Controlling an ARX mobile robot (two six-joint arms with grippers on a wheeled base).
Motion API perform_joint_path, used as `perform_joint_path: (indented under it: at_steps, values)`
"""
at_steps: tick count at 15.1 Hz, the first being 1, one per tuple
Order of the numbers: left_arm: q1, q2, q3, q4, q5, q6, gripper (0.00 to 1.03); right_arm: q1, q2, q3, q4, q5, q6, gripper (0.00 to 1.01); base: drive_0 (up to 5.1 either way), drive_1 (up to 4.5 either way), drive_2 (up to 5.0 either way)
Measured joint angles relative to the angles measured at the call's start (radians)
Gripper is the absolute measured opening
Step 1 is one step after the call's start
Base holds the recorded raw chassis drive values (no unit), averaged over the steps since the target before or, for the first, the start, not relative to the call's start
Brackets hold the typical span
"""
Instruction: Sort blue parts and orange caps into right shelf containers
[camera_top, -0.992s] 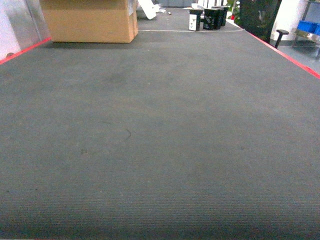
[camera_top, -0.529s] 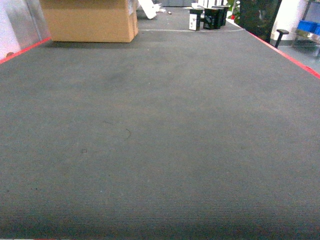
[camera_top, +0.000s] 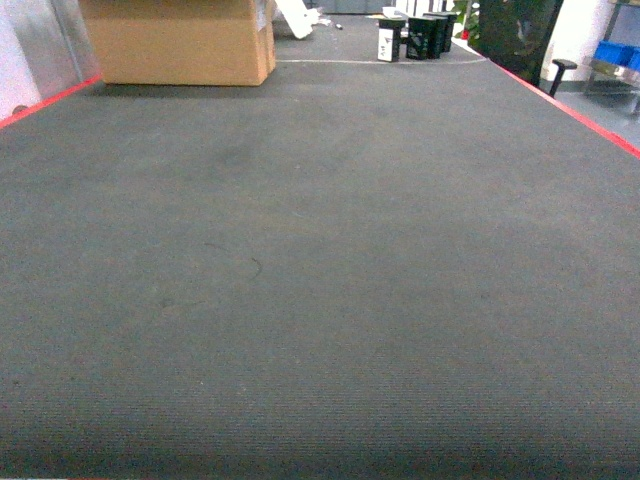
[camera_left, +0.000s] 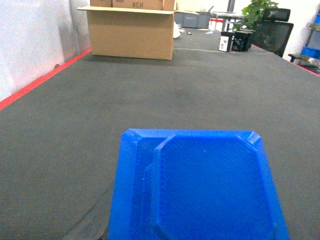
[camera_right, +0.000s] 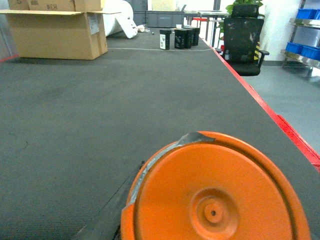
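Note:
A blue part (camera_left: 200, 190), a flat tray-like piece with cut corners, fills the lower left wrist view and is carried above the carpet. It hides my left gripper's fingers. An orange cap (camera_right: 215, 195), round with a small centre hole, fills the lower right wrist view in the same way and covers my right gripper's fingers. Neither gripper shows in the head view. The right shelf containers (camera_right: 301, 48) are bright blue bins on a metal rack far off to the right, and they also appear as blue bins (camera_top: 612, 52) at the head view's top right corner.
Dark grey carpet (camera_top: 320, 280) edged with red tape (camera_top: 585, 118) stretches ahead. A large cardboard box (camera_top: 180, 40) stands at the far left. Small black boxes (camera_top: 415, 38) sit at the far end. A black office chair (camera_right: 242, 45) stands between the carpet and the rack.

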Motion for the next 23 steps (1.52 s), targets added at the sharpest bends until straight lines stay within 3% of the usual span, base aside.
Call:
perform_joint_path:
  at_steps: [23]
  values:
    - [0.002,0.000,0.000,0.000,0.000,0.000,0.41,0.000,0.000,0.000,0.000,0.000,0.000,0.43,0.0,0.00,0.0]
